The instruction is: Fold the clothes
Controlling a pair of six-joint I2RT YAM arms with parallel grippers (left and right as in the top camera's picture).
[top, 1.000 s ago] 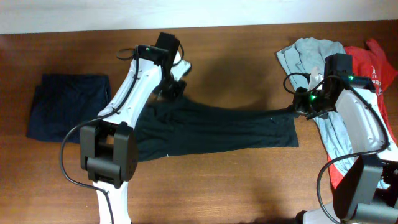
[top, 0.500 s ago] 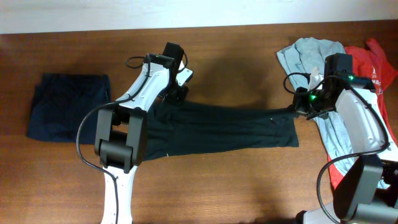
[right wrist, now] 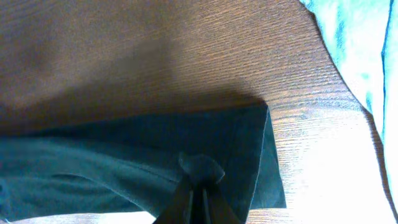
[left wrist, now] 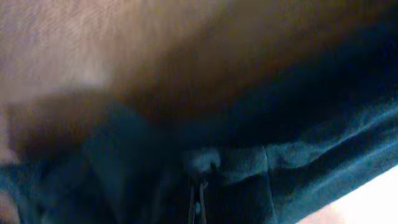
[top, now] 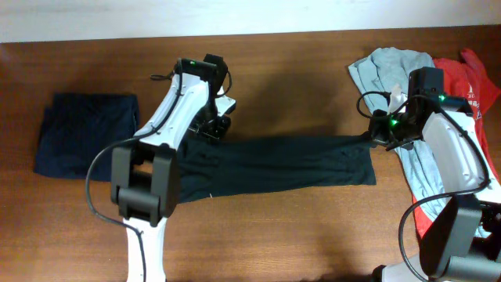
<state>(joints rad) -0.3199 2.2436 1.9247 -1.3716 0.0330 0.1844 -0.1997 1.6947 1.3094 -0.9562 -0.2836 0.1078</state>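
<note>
Table (top: pixel 297 235) carries black garment (top: pixel 290 164), 3 other garments (top: pixel 82 145).

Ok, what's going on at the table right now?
Both arms hold the black garment, stretched out flat across the wooden table. The left gripper is shut on its left end, the right gripper on its right end. A folded navy garment lies to the left. A pale blue-grey garment and a red garment lie heaped at the right.

black garment (top: pixel 274 164): big and dark, spread flat, stretched long from left to right in the middle, a few wrinkles | navy garment (top: pixel 82 133): folded up, far left, well apart | pale blue-grey garment (top: pixel 391 66): crumpled, far right, touching the red garment (top: pixel 470 82), also crumpled
</note>
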